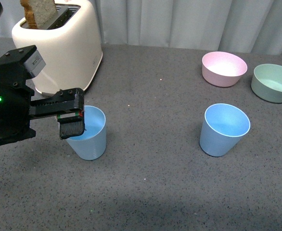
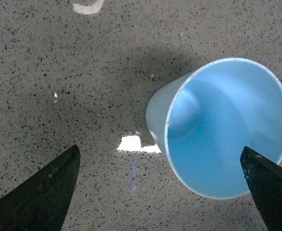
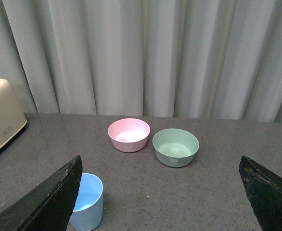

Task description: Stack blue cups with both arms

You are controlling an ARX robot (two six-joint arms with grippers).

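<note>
Two light blue cups stand upright on the grey table. The left blue cup (image 1: 89, 134) has my left gripper (image 1: 72, 120) just above its near-left rim, open and empty. In the left wrist view this cup (image 2: 223, 125) sits off-centre between the fingers (image 2: 40, 192), close to one of them. The right blue cup (image 1: 224, 129) stands alone at the centre right. My right gripper (image 3: 160, 159) is open and empty, held high. It is out of the front view. One blue cup (image 3: 87, 201) shows beside its finger (image 3: 49, 202).
A cream toaster (image 1: 59, 45) with a bread slice (image 1: 37, 12) stands at the back left, behind the left arm. A pink bowl (image 1: 224, 68) and a green bowl (image 1: 274, 83) sit at the back right. They also show in the right wrist view, pink (image 3: 128, 134) and green (image 3: 175, 147). Curtains hang behind the table.
</note>
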